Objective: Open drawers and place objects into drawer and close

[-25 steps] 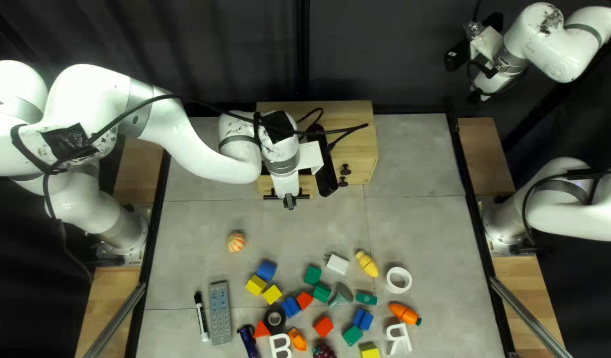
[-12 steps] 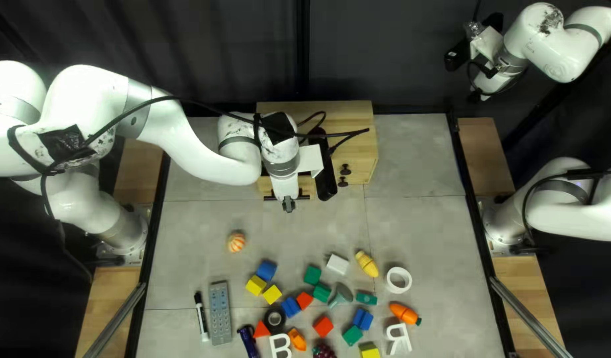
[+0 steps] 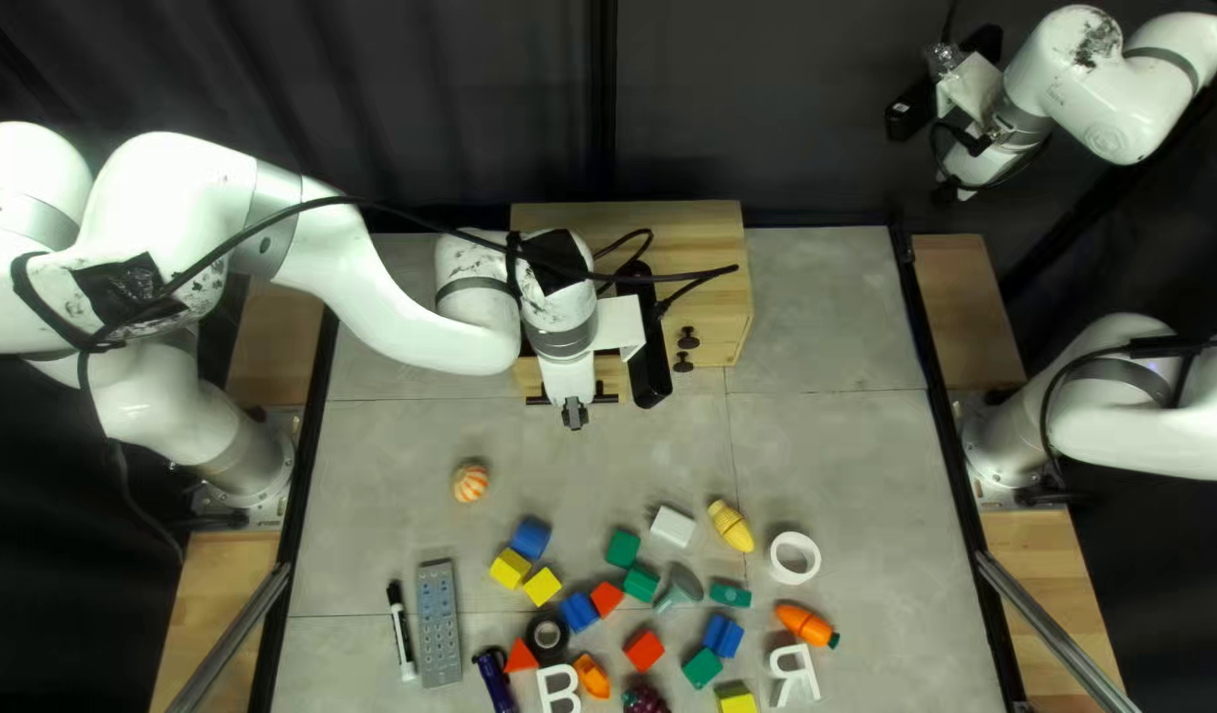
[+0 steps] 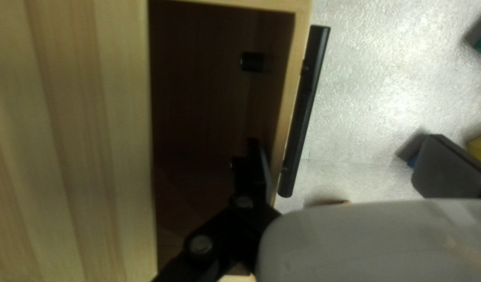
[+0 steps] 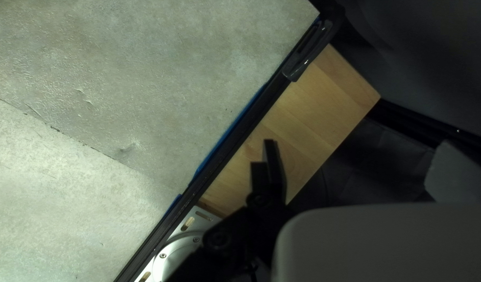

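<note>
The wooden drawer box (image 3: 702,257) sits at twelve o'clock on the table (image 3: 826,446) with one drawer (image 4: 201,98) open. Left jaws are open, one finger (image 4: 258,172) inside. Toys (image 3: 622,548) lie at six o'clock. Right jaws are open and empty.

Two robot arms (image 3: 390,307), one drawer chest (image 3: 712,297), two white letters (image 3: 557,688), one remote (image 3: 438,622).

Glossy white shells, rounded joints on both arms. Left arm (image 3: 370,307): grey bands (image 3: 271,213) at joints, black speckled scuffs (image 3: 460,259) near wrist, black tape patches (image 3: 123,282) on shoulder link and wrist. Black cable (image 3: 351,199) strung outside, shoulder to wrist. White bracket (image 3: 623,327) plus black bar (image 3: 648,347) bolted at wrist. Right arm (image 3: 1113,416): same white, grey band, black cable, more scuffs on upper link. Fingers (image 4: 258,168) black, flat, on black links (image 4: 220,235) with round pivot screws (image 4: 244,201).
</note>
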Tool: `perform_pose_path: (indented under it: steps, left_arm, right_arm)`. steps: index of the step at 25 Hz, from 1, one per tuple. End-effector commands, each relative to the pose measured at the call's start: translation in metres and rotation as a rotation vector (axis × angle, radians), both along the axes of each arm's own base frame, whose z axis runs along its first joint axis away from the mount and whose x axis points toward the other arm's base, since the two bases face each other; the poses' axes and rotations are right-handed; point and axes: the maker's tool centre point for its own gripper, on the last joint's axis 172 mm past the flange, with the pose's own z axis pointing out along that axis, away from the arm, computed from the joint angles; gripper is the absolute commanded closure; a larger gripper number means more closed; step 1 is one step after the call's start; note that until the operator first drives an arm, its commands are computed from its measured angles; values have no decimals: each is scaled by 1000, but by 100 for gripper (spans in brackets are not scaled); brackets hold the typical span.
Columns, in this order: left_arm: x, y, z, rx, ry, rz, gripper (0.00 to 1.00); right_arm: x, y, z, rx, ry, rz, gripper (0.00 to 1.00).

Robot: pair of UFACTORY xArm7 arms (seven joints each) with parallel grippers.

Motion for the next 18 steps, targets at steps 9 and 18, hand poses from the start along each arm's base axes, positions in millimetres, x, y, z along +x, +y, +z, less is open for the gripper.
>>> perform_pose_path:
  steps: [9,18]
  left_arm:
    - [-3,-5,1,7,-3,5,0]
    - [-5,-12,8,15,-8,7,0]
  right_arm:
    - [0,0,0,0,0,0,0]
    - [0,0,0,0,0,0,0]
